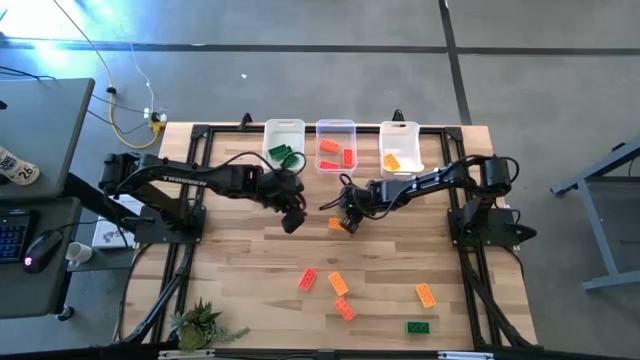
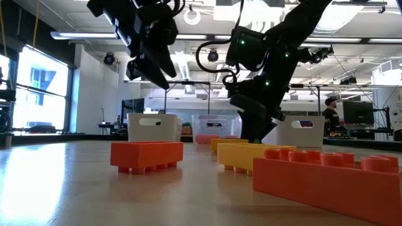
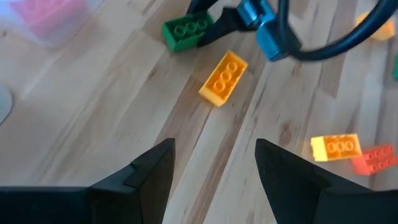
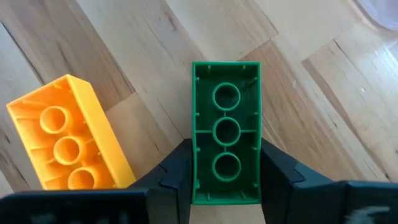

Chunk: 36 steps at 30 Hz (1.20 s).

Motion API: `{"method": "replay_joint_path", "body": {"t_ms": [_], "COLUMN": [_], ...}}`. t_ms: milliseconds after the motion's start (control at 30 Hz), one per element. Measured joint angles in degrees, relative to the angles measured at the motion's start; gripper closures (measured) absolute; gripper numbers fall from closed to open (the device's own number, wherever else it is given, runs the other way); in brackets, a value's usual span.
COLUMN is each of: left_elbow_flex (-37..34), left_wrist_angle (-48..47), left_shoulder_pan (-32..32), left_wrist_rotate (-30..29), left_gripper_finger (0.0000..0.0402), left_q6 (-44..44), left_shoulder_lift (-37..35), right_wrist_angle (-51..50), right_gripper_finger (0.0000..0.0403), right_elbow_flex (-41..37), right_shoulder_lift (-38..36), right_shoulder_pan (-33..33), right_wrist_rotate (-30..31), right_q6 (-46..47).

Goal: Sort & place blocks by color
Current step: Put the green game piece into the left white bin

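Pale lettering runs along the left arm, too small to read. The right gripper is down near the middle of the wooden table, just in front of the three bins, and its two dark fingers are closed on a green block. The green block lies with its hollow underside up, three round sockets in a row, its long axis running straight out from between the fingers, which press on its two long sides. Just beside it lies an orange block, also underside up, its long axis angled a little away from the green one; whether the two touch I cannot tell. The left gripper hangs above the table close by, its fingers spread apart with nothing between them. At the far edge stand a white bin holding green blocks, a clear bin holding red ones, and another white bin holding an orange one. Nearer the front edge lie loose blocks: a red block, a second orange block, a third orange block and a second green block, pointing different ways.
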Motion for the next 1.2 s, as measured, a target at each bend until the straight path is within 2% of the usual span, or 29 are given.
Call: {"method": "replay_joint_path", "body": {"t_ms": [233,533,700,1000,1200], "left_elbow_flex": [0.0,0.0,0.0,0.0,0.0], "left_wrist_angle": [4.8,7.5,8.3,8.6,10.5], "left_shoulder_pan": [0.0,0.5,1.8,3.0,2.9], "left_wrist_rotate": [0.1,0.3,0.7,0.7,0.7], "left_gripper_finger": [0.0192,0.0192,0.0192,0.0192,0.0192], "left_q6": [-1.1,-4.9,-10.7,-13.5,-14.2], "left_shoulder_lift": [0.0,0.0,0.0,0.0,0.0], "right_wrist_angle": [0.3,3.7,6.6,13.6,18.0], "right_gripper_finger": [0.0294,0.0294,0.0294,0.0294,0.0294], "right_elbow_flex": [-0.1,-0.1,-0.1,0.0,0.0], "right_shoulder_lift": [-1.3,-4.8,-5.9,-7.4,-7.4], "right_shoulder_pan": [0.2,4.2,8.0,12.6,12.7], "right_wrist_rotate": [-2.2,-0.5,3.8,17.7,21.2], "right_q6": [-0.1,-1.6,-4.1,-12.1,-15.7]}}
